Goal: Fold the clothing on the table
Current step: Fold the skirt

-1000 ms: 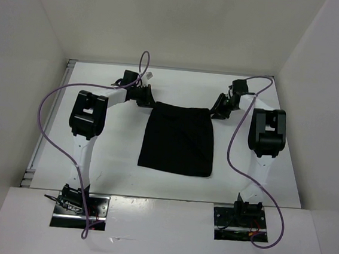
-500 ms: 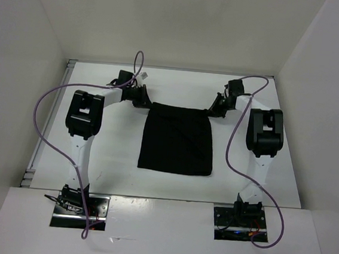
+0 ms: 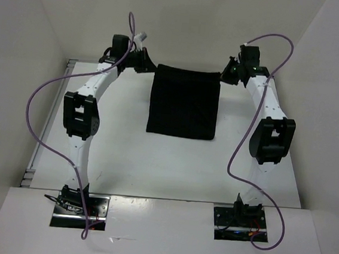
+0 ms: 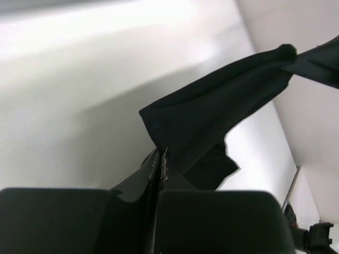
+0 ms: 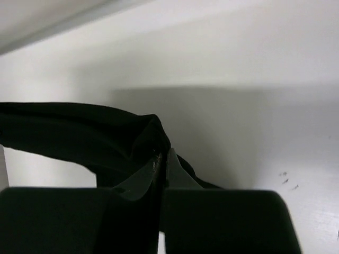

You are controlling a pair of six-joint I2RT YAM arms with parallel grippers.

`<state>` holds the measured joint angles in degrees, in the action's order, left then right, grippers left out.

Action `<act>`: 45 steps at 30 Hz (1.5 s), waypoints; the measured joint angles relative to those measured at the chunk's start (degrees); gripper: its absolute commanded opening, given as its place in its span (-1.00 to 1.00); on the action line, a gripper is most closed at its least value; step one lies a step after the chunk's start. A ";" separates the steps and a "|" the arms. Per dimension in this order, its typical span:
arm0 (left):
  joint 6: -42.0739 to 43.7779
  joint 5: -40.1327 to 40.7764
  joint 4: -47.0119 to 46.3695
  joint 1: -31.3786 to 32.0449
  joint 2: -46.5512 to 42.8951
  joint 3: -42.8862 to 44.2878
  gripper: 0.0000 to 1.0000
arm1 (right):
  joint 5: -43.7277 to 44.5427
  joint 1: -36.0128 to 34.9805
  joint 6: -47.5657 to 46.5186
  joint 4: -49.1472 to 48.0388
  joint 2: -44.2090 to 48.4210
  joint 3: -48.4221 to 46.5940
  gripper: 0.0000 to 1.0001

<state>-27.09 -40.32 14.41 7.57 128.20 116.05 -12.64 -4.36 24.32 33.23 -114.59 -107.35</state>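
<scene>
Bare tabletop [image 3: 172, 163] lies across the lower centre of the frame. Upper centre, the clothing [image 3: 183, 101] stretches from left claw [image 3: 151, 67] to right claw [image 3: 225, 77], barring passage; the back wall [image 3: 185, 26] seems close behind.

My top camera high behind both arm bases, looking down on the whole table [image 3: 124, 159], wrist cameras close along their own jaws, facing outward, all three share the far edge of the clothing [image 3: 183, 101]
</scene>
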 measured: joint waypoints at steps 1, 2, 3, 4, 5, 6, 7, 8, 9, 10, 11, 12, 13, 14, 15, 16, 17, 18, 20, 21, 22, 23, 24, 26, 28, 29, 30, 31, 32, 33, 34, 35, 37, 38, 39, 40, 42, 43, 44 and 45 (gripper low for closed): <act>-0.35 -0.20 0.90 0.00 1.46 4.66 -1.00 | 0.17 0.00 -0.20 1.03 -0.72 -3.15 -1.00; -0.48 -0.39 2.05 0.00 2.84 9.29 -1.00 | 0.24 0.02 -0.46 1.64 -1.31 -6.12 -1.00; -0.55 -0.59 4.59 -0.04 4.42 15.15 -1.00 | 0.31 0.02 -0.90 2.75 -1.73 -9.53 -1.00; -0.52 -0.72 6.73 -0.07 6.38 21.35 -1.00 | 0.31 0.02 -1.27 3.91 -1.95 -12.52 -1.00; -0.59 -0.76 7.98 -0.07 8.17 28.20 -1.00 | 0.37 0.02 -1.62 4.74 -2.01 -15.65 -1.00; -0.70 -0.74 7.76 -0.15 8.57 31.69 -1.00 | 0.42 0.02 -1.99 5.90 -2.01 -19.10 -1.00; -0.96 -0.98 7.91 -0.28 7.43 32.94 -1.00 | 0.44 0.02 -2.51 6.69 -2.01 -22.62 -1.00; -1.18 -1.11 8.02 -0.42 6.08 33.55 -1.00 | 0.42 0.02 -2.97 7.17 -1.92 -25.81 -1.00; -1.07 -1.09 8.46 -0.55 4.85 34.21 -1.00 | 0.37 0.02 -3.34 7.41 -1.55 -28.28 -1.00; 0.00 -0.83 9.49 -0.59 3.85 35.30 -1.00 | 0.24 0.00 -3.69 7.41 -0.63 -29.40 -1.00; 0.83 -0.46 10.45 -0.63 2.97 35.98 -1.00 | 0.13 -0.11 -3.98 7.23 0.68 -29.00 -1.00; 1.97 -0.04 11.43 -0.52 1.68 35.71 -1.00 | 0.02 -0.28 -4.24 7.02 2.34 -27.47 -1.00; 3.06 0.11 12.00 -0.39 0.26 34.38 -1.00 | -0.02 -0.52 -4.52 6.84 4.44 -24.57 -1.00; 3.61 0.13 11.26 -0.24 -1.62 30.62 -1.00 | -0.04 -0.92 -4.70 6.27 6.25 -21.14 -1.00; 4.52 0.13 10.38 -0.11 -4.74 24.28 -1.00 | -0.15 -1.29 -4.87 5.51 8.37 -16.35 -1.00; 4.70 -0.04 9.75 0.04 -7.30 18.21 -1.00 | -0.31 -1.51 -4.96 5.31 9.97 -12.41 -1.00; 4.76 -0.02 8.59 0.13 -9.57 11.50 -1.00 | -0.72 -1.84 -5.16 4.79 11.45 -6.91 -1.00; 4.70 -0.11 6.54 0.20 -11.89 3.98 -1.00 | -1.31 -2.25 -5.35 4.22 12.61 -1.88 -1.00; 4.39 -0.98 4.76 0.17 -15.96 -11.21 -0.99 | -2.47 -3.06 -5.51 4.09 14.27 8.48 -1.00; 4.15 -1.70 4.98 0.15 -17.11 -17.03 -0.99 | -3.13 -3.54 -5.57 5.38 14.91 13.14 -1.00; 4.17 -2.49 4.35 0.11 -18.75 -23.50 -0.99 | -3.63 -4.24 -5.81 6.60 15.63 17.22 -1.00; 4.20 -3.19 5.20 0.09 -20.57 -28.59 -0.99 | -4.00 -5.25 -5.92 8.37 16.74 20.41 -1.00; 4.28 -3.80 6.36 0.07 -22.71 -32.87 -0.96 | -4.22 -6.36 -6.01 10.21 18.14 22.49 -1.00; 4.39 -4.98 8.26 -0.09 -29.14 -38.73 -0.96 | -4.50 -9.27 -6.01 13.46 23.10 24.59 -1.00; 4.48 -6.19 9.86 -0.57 -37.62 -40.81 -0.96 | -5.25 -11.61 -5.95 14.78 30.05 24.55 -1.00; 4.50 -6.84 9.92 -1.01 -41.99 -40.61 -0.96 | -5.84 -12.31 -5.88 15.06 34.01 24.00 -1.00; 4.55 -7.63 9.75 -1.51 -46.07 -39.71 -0.94 | -6.27 -12.44 -5.73 15.58 37.73 22.67 -1.00; 4.59 -8.55 9.27 -1.95 -49.40 -38.36 -0.94 | -6.51 -12.35 -5.53 15.82 40.59 20.68 -1.00; 4.63 -9.55 8.59 -2.32 -51.84 -36.81 -0.94 | -6.75 -12.20 -5.49 15.69 42.56 18.67 -1.00; 4.61 -10.32 7.80 -2.56 -53.24 -35.50 -0.94 | -7.15 -12.09 -5.31 15.41 43.58 16.81 -1.00; 4.57 -10.82 7.06 -2.62 -53.96 -34.36 -0.94 | -7.45 -11.87 -5.25 15.28 44.33 15.47 -1.00; 4.61 -11.04 6.40 -2.62 -54.36 -33.59 -0.94 | -7.78 -11.87 -5.16 14.93 44.57 14.25 -1.00; 4.61 -10.95 5.25 -2.49 -53.48 -33.20 -0.94 | -8.22 -11.89 -5.14 13.92 43.25 13.68 -1.00; 4.57 -10.73 4.76 -2.47 -52.09 -33.20 -0.94 | -8.41 -11.85 -5.11 13.68 41.57 13.66 -1.00; 4.55 -10.49 4.20 -2.47 -50.47 -33.20 -0.91 | -8.72 -11.69 -5.14 13.27 39.34 13.73 -1.00; 4.50 -10.10 3.39 -2.49 -47.50 -33.18 -0.91 | -9.09 -11.41 -5.16 12.66 36.50 13.79 -1.00; 4.46 -9.14 2.56 -2.49 -40.57 -32.81 -0.91 | -9.31 -10.62 -5.18 10.82 29.68 14.05 -1.00; 4.44 -8.63 2.38 -2.49 -36.87 -32.20 -0.91 | -9.31 -10.19 -5.18 9.90 25.73 14.10 -1.00; 4.44 -7.72 2.01 -2.49 -32.54 -31.39 -0.91 | -9.25 -9.60 -5.27 9.16 21.75 14.12 -1.00; 4.39 -6.82 1.90 -2.51 -28.26 -30.51 -0.91 | -9.18 -9.11 -5.40 8.74 18.16 14.03 -1.00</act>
<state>-22.70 -47.13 16.32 5.06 99.94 85.54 -21.82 -13.47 18.92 41.98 -96.42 -93.32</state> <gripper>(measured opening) 0.043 0.009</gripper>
